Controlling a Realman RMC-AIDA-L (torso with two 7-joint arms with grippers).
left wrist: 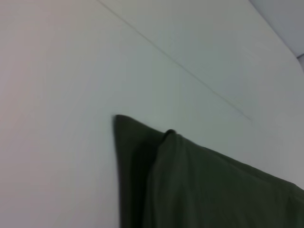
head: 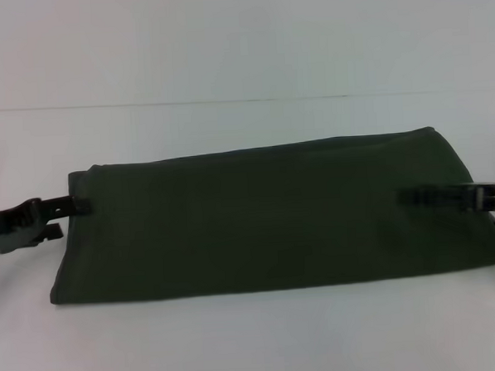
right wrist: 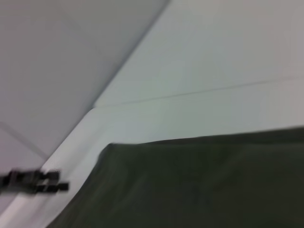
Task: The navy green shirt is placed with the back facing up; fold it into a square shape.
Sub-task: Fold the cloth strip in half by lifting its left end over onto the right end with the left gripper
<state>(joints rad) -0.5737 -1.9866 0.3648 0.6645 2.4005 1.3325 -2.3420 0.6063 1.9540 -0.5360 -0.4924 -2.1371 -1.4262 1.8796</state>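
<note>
The navy green shirt (head: 266,222) lies on the white table (head: 256,343) as a long dark olive band, plain side up, stretching from left to right. My left gripper (head: 78,204) is at the shirt's left end, level with its middle and just above the edge. My right gripper (head: 410,198) reaches in over the shirt's right end, about mid-height of the band. The left wrist view shows a shirt corner with a raised upper layer (left wrist: 199,185). The right wrist view shows the shirt (right wrist: 199,185) and, far off, the left gripper (right wrist: 35,181).
The white table surface surrounds the shirt on all sides. A thin seam line (head: 226,100) runs across the table behind the shirt. No other objects are in view.
</note>
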